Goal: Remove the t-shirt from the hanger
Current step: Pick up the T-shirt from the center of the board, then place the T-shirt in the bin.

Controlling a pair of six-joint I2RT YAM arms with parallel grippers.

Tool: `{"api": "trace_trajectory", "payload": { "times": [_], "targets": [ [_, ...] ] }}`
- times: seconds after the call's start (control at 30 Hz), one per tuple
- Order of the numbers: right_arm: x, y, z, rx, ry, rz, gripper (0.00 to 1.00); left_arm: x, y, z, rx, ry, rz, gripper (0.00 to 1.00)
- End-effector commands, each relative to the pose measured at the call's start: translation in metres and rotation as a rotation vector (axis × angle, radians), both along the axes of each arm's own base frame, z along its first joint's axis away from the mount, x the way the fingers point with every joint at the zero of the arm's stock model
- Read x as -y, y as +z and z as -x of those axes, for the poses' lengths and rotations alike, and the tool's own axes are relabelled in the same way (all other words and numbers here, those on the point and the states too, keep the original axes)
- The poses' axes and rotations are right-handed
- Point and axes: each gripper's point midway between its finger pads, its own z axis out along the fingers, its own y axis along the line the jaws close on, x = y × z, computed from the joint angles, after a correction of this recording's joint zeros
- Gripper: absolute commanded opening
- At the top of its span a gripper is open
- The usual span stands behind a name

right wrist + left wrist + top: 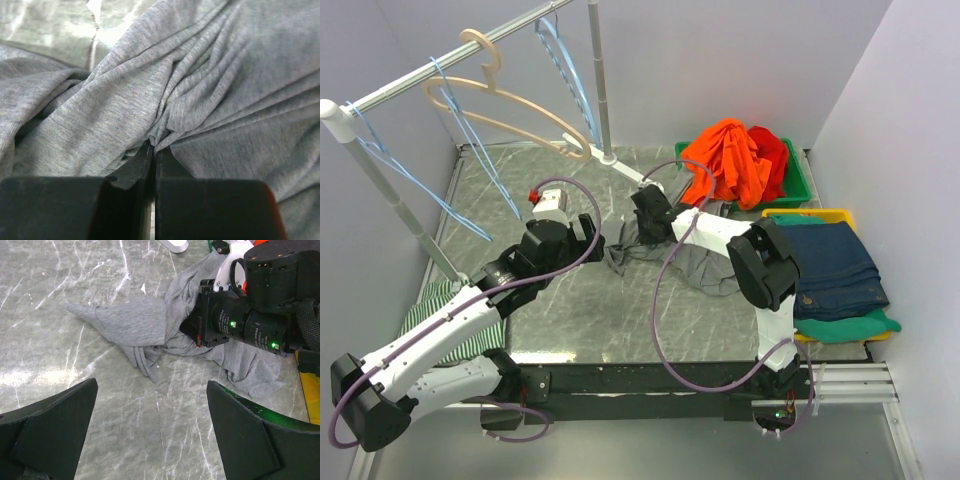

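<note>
A grey t-shirt (pixel 708 270) lies crumpled on the marble table, off any hanger. My right gripper (pixel 638 230) is down at its left end, shut on a pinched fold of the grey fabric (pixel 200 90); in the right wrist view the gripper (pixel 154 147) has its jaws pressed together with cloth bunched at the tips. My left gripper (pixel 152 390) hovers open over bare table, just left of the shirt (pixel 132 322), nothing between its fingers. A bare beige hanger (pixel 510 110) hangs on the rail.
Blue wire hangers (pixel 470 130) hang along the rail, whose post (pixel 603 120) stands at the back centre. A green bin (pixel 798 185) holds orange and red clothes. A yellow tray (pixel 835 213) holds folded jeans. A striped cloth (pixel 440 300) lies at the left.
</note>
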Motion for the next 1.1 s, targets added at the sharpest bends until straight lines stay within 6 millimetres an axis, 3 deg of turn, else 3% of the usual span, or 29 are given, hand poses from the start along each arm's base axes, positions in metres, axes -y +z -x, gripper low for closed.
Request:
{"api": "trace_trajectory", "payload": {
  "times": [0.0, 0.07, 0.13, 0.17, 0.27, 0.3, 0.37, 0.4, 0.57, 0.77, 1.07],
  "targets": [
    [0.029, 0.042, -0.012, 0.093, -0.075, 0.045, 0.0, 0.0, 0.011, 0.0, 0.029, -0.007, 0.019, 0.96],
    [0.052, 0.061, -0.024, 0.148, -0.13, 0.086, 0.0, 0.001, 0.011, 0.0, 0.029, -0.009, 0.018, 0.96],
    [0.069, 0.092, -0.034, 0.209, -0.164, 0.084, 0.0, 0.0, 0.013, 0.0, 0.033, -0.011, 0.021, 0.97],
    [0.09, 0.103, -0.045, 0.23, -0.212, 0.09, 0.0, 0.001, 0.013, 0.0, 0.033, -0.013, 0.022, 0.96],
    [0.121, 0.157, -0.068, 0.336, -0.282, 0.059, 0.0, 0.002, 0.014, 0.0, 0.035, -0.017, 0.023, 0.96],
    [0.143, 0.17, -0.078, 0.359, -0.323, 0.055, 0.0, 0.002, 0.015, 0.0, 0.036, -0.02, 0.026, 0.97],
    [0.157, 0.201, -0.093, 0.431, -0.345, 0.038, 0.0, 0.003, 0.017, 0.0, 0.04, -0.023, 0.027, 0.96],
    [0.174, 0.213, -0.104, 0.463, -0.382, 0.033, 0.0, 0.004, 0.017, 0.0, 0.041, -0.027, 0.024, 0.96],
    [0.21, 0.279, -0.142, 0.644, -0.477, -0.018, 0.0, 0.005, 0.021, -0.003, 0.048, -0.028, 0.024, 0.97],
    [0.251, 0.333, -0.173, 0.817, -0.606, -0.06, 0.0, 0.006, 0.026, -0.006, 0.047, -0.022, 0.009, 0.96],
    [0.303, 0.389, -0.202, 1.003, -0.724, -0.145, 0.0, 0.006, 0.028, -0.009, 0.045, -0.011, -0.002, 0.96]
  ]
}}
